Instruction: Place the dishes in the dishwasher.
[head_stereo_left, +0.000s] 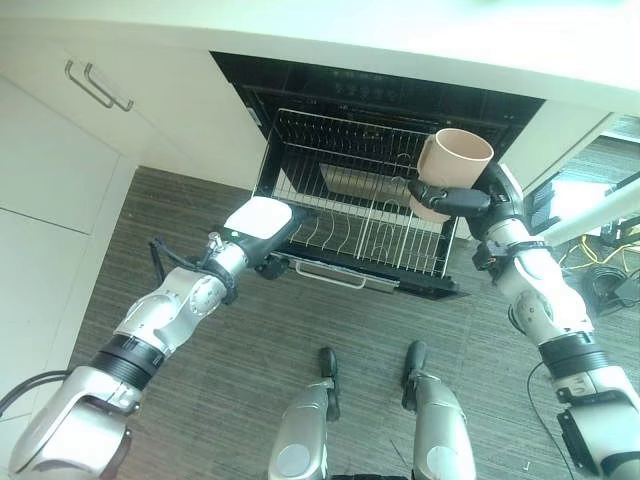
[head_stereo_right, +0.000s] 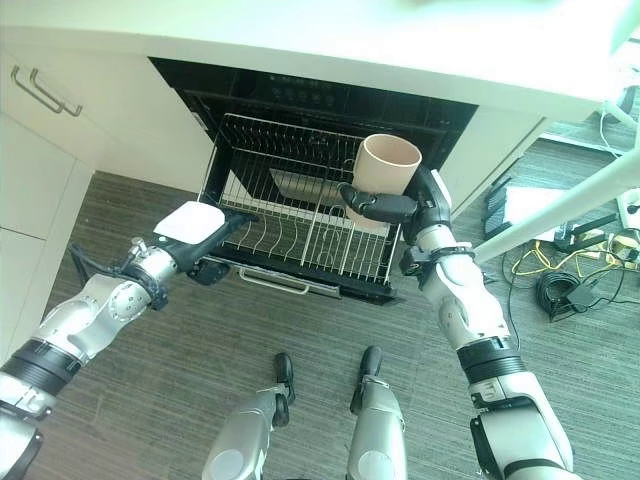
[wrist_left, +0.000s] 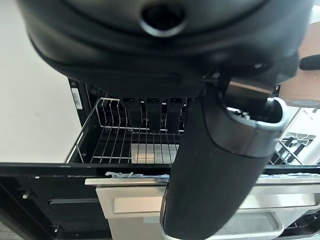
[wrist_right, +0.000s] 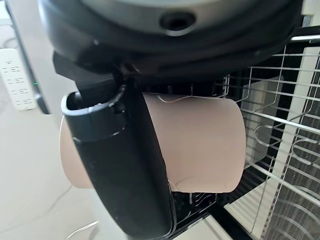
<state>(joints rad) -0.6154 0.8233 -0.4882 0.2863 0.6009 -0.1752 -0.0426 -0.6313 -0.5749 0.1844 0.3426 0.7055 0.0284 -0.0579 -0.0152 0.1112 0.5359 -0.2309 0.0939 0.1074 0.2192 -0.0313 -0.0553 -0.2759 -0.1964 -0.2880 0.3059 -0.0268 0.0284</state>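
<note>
A beige cup (head_stereo_left: 455, 160) is upright in my right hand (head_stereo_left: 452, 200), whose fingers and thumb (wrist_right: 120, 165) are curled round its side (wrist_right: 200, 140). It hangs above the back right part of the pulled-out wire rack (head_stereo_left: 340, 215) of the dishwasher. A flat panel shows through the wires, below the rack. My left hand (head_stereo_right: 232, 216) reaches to the rack's front left corner, with a white rounded-square piece (head_stereo_left: 258, 218) on top of it. In the left wrist view the thumb (wrist_left: 215, 170) and fingers are stretched out, nothing between them, over the rack (wrist_left: 110, 145).
White cabinets with bar handles (head_stereo_left: 98, 86) stand to the left, and a white countertop (head_stereo_left: 400, 30) runs above the dishwasher. The drawer front has a handle (head_stereo_left: 330, 275). Cables (head_stereo_right: 570, 270) and a slanted white pole (head_stereo_right: 560, 215) are on the right.
</note>
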